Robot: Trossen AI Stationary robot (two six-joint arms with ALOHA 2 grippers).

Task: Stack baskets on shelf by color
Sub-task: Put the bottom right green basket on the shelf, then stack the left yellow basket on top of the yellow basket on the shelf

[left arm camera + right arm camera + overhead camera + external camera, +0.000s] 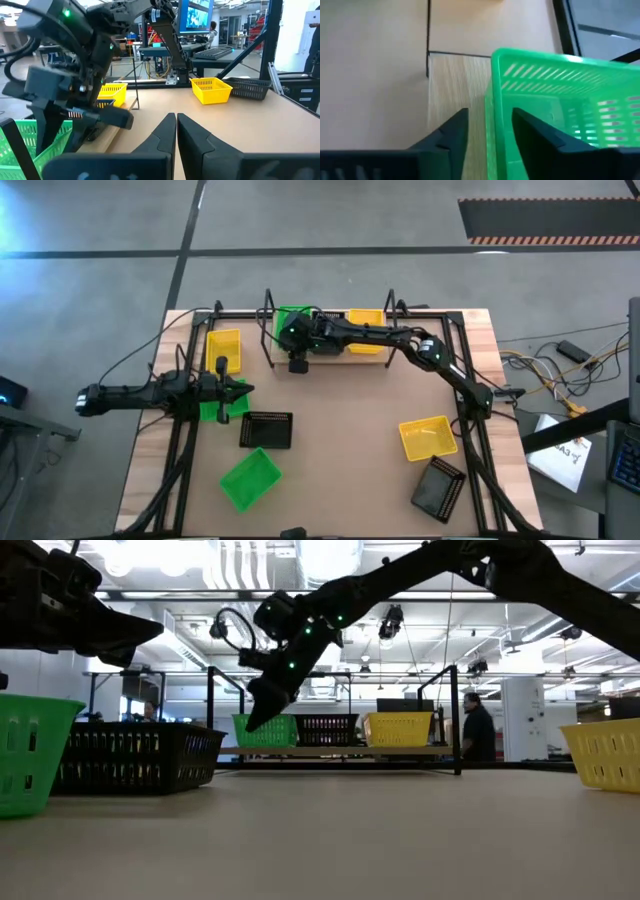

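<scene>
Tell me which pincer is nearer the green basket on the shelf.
Right. The right pincer straddles the green basket's wall on the shelf; the left pincer is apart, over the table's left side.

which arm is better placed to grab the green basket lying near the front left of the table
The left. The left gripper hangs over the table's left side, close to that green basket, fingers shut. The right gripper is across the table at the shelf, open astride the wall of another green basket.

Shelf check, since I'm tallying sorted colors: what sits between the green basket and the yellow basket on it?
A black basket sits between the green basket and the yellow basket on the shelf, clearest in the low view.
</scene>
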